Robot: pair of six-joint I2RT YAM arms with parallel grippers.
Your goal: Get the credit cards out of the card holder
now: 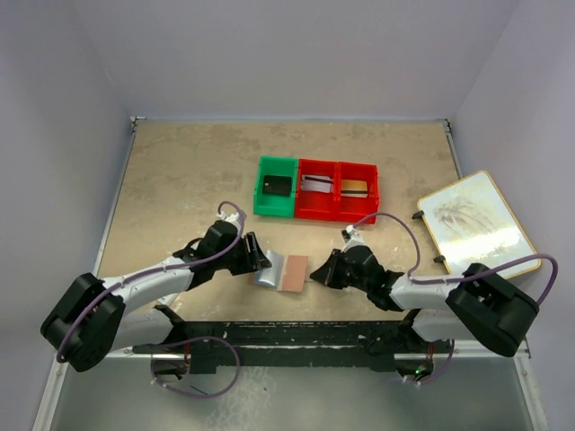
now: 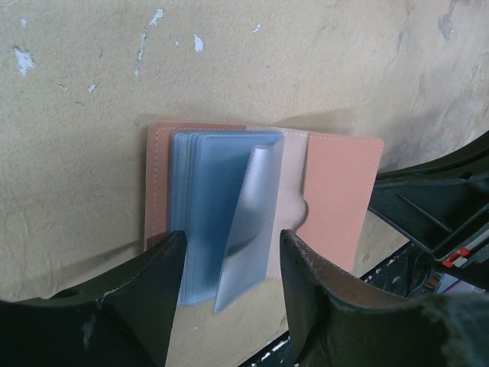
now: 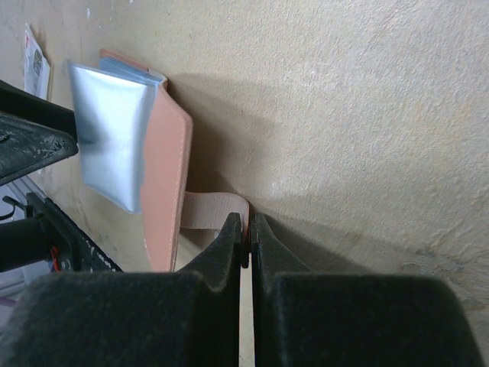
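While my right gripper [image 3: 246, 229] sits closed on the strap [image 3: 210, 210] at three o'clock of the card holder [image 1: 281, 269], which lies open mid-table, my left gripper [image 2: 231, 245] straddles the plastic sleeves [image 2: 221, 191] from nine o'clock with its fingers apart. If it pinches an empty sleeve, I risk dragging the card holder off that strap.

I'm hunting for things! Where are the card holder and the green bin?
card holder [image 2: 344, 191]: left wrist view, its brown right flap.
green bin [image 1: 274, 209]: top view, its near wall.
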